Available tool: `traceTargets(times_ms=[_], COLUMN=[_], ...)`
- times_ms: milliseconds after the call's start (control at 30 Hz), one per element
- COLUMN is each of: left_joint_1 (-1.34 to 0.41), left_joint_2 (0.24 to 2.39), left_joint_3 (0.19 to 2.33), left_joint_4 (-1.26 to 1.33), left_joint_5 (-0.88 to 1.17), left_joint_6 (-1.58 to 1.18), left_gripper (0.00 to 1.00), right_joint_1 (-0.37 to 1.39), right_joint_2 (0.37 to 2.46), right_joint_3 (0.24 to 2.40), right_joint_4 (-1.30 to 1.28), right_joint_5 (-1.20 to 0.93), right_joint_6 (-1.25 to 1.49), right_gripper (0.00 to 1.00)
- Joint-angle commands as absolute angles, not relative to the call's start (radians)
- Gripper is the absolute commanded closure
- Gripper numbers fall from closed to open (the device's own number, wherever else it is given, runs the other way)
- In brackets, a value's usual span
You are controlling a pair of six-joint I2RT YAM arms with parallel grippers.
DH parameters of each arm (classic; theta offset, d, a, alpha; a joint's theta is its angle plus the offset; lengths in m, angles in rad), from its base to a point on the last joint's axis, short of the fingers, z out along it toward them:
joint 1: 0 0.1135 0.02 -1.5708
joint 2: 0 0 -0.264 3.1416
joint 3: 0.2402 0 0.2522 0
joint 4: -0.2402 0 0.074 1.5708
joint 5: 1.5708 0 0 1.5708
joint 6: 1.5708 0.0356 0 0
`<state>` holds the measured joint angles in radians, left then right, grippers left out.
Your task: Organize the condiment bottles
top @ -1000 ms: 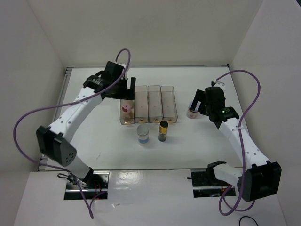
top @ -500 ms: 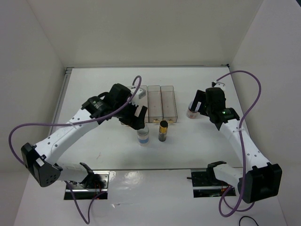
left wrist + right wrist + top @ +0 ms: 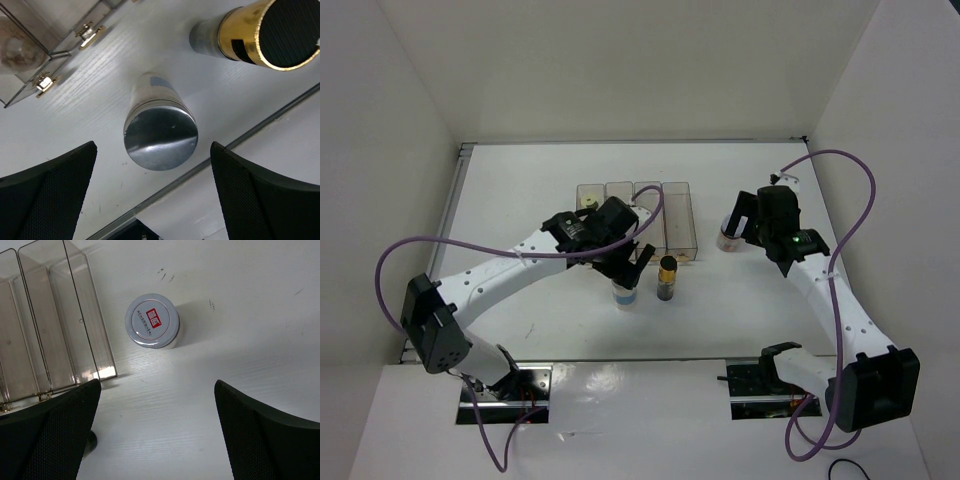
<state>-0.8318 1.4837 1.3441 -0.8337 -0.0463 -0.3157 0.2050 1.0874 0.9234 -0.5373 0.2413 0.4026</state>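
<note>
Blue-label bottle, left claw now above (spread)

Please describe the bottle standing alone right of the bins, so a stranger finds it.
Find the row of clear bins mid-table. Just past its right end, apart from it, stands a small white bottle. Unlike the gold-capped bottle nearby, its greyish lid carries a red square sticker.

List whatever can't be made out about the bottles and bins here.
- Top view: the left arm covers the near ends of the left bins; contents there hidden.
- Top view: the right arm hides part of the white bottle.
- Left wrist view: a brownish thing inside a bin is blurred and cut off by the edge.
- Right wrist view: the red print on the white bottle's lid is too small to read.
</note>
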Motion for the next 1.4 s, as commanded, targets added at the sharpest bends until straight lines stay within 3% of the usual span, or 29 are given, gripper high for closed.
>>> traceTargets(times_ms=[0,567,700,833,1133,1367], left_joint_1=[-0.833,-0.842,-0.851,-0.862,-0.871,-0.871], left_joint_2=[1.474,1.525,1.56,1.583,1.585,1.52], left_joint_3=[1.355,1.327,1.327,1.327,1.347,1.448], left_joint_4=[-0.802,-0.772,-0.772,-0.781,-0.801,-0.874], left_joint_5=[-0.135,-0.086,-0.086,-0.1,-0.143,-0.187], left_joint_6=[-0.36,-0.351,-0.342,-0.351,-0.374,-0.393], left_gripper=[0.0,0.0,0.04,0.1,0.4,0.45], right_joint_1=[0.202,0.202,0.202,0.202,0.202,0.202], right_joint_2=[1.057,1.048,1.039,1.039,1.039,1.039], right_joint_3=[0.922,0.922,0.922,0.922,0.922,0.922], right_joint_4=[-0.502,-0.502,-0.502,-0.502,-0.502,-0.502], right_joint_5=[0.261,0.27,0.27,0.27,0.27,0.27], right_joint_6=[0.407,0.407,0.407,0.407,0.407,0.407], right_gripper=[0.02,0.02,0.02,0.02,0.02,0.02])
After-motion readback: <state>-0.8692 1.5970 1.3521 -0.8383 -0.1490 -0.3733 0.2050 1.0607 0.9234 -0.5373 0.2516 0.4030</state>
